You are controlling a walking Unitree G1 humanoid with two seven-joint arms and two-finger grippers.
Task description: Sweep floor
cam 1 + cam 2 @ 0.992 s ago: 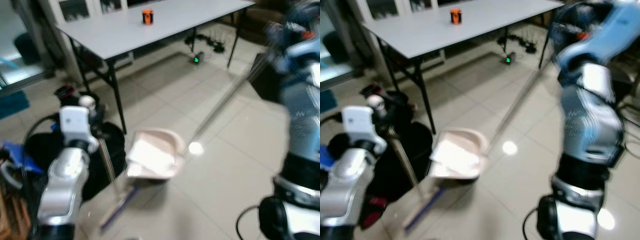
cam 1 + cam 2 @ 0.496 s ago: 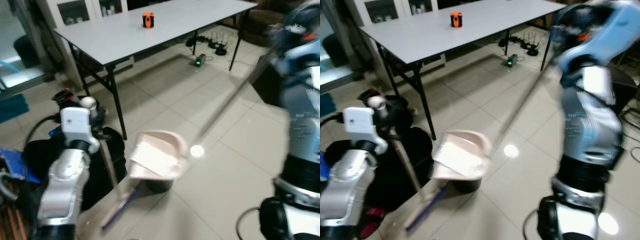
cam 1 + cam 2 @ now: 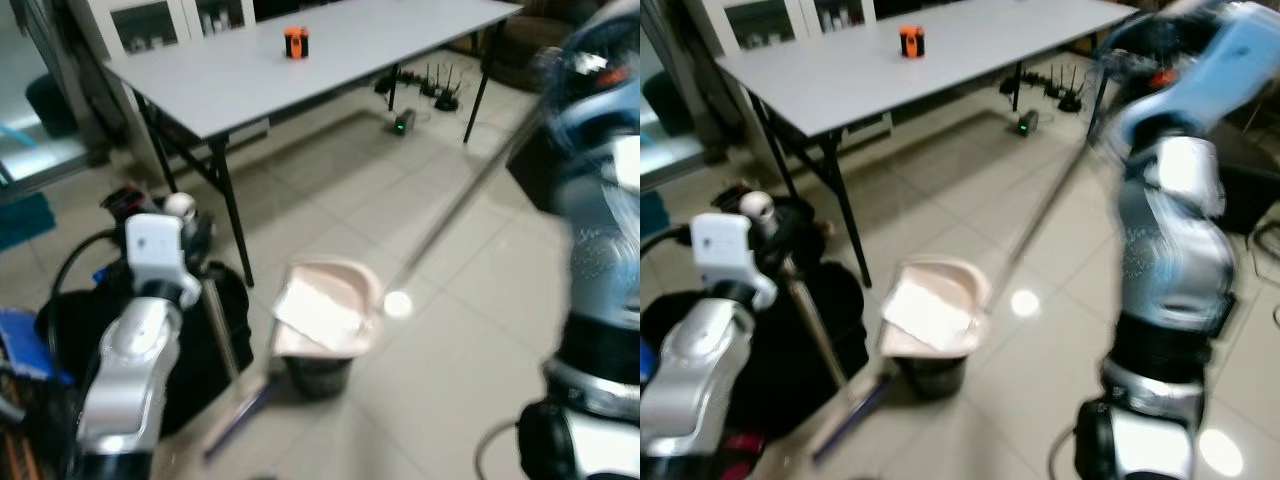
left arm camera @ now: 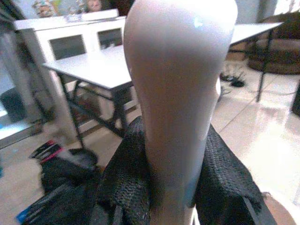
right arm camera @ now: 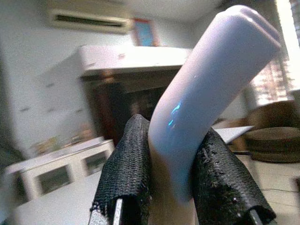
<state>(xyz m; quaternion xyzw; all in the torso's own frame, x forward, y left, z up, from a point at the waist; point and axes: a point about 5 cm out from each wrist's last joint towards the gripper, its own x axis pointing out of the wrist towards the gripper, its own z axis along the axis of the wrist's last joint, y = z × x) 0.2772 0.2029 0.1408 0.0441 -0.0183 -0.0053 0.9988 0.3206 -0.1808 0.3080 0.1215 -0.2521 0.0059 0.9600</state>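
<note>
The robot holds two cleaning tools. The left gripper (image 4: pixel 171 187) is closed tight around the smooth pinkish top of the broom handle (image 4: pixel 180 84). The right gripper (image 5: pixel 173 164) is closed tight around the rounded pale handle end of the dustpan pole (image 5: pixel 211 89).

The long thin grey pole (image 3: pixel 1040 215) runs on a slant, from the right gripper high up, down and away toward the robot's left. At its low end is the pale pink plastic dustpan (image 3: pixel 932 308). The dustpan is tipped over a small dark round bin (image 3: pixel 930 375) on the shiny tiled floor (image 3: pixel 1030 400). It looks like the step in hand is pouring the dirt into the bin.

The broom stick (image 3: pixel 222 335) goes down from the left gripper, leaning a little, to a blurry purple broom head (image 3: pixel 240 420) low on the floor, just beside the bin.

I think the next move is to tip the dustpan more so it all slides out, keeping it right over the bin. Then both tools can go back to the floor.

A long grey table (image 3: pixel 330 50) with an orange little thing (image 3: pixel 295 41) stands far past both grippers.
</note>
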